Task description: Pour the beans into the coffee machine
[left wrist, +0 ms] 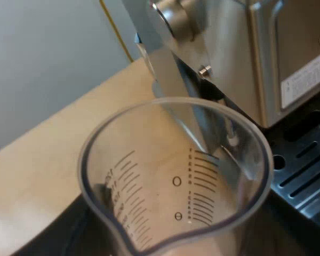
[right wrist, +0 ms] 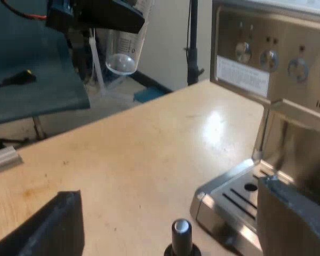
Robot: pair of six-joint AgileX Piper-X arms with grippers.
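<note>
The measuring glass (left wrist: pixel 202 186) is held by the left hand (right wrist: pixel 114 21), whose black fingers are closed on its upper wall. In the left wrist view the glass is seen from above its rim, with its pouring lip nearest the camera. Its wall is clear, and the printed scale lines and figures can be read through it. A dark finger is glimpsed against the wall on the far side of the scale. Beyond the rim, the steel body of the espresso machine (left wrist: pixel 240 58) and the slotted drip tray (left wrist: pixel 304 170) are seen, with the pale wooden tabletop (left wrist: pixel 48 154) beneath the glass. In the right wrist view the glass is seen aloft, base downward and slightly tilted, well apart from the machine's front panel of knobs. The right hand (right wrist: pixel 168 194) is spread wide above the tabletop, with nothing held between its fingers (right wrist: pixel 48 229). A tamper (right wrist: pixel 182 234) with a black knob stands upright on the tabletop between those fingers, just beside the corner of the drip tray. The tamper is touched by neither finger.
</note>
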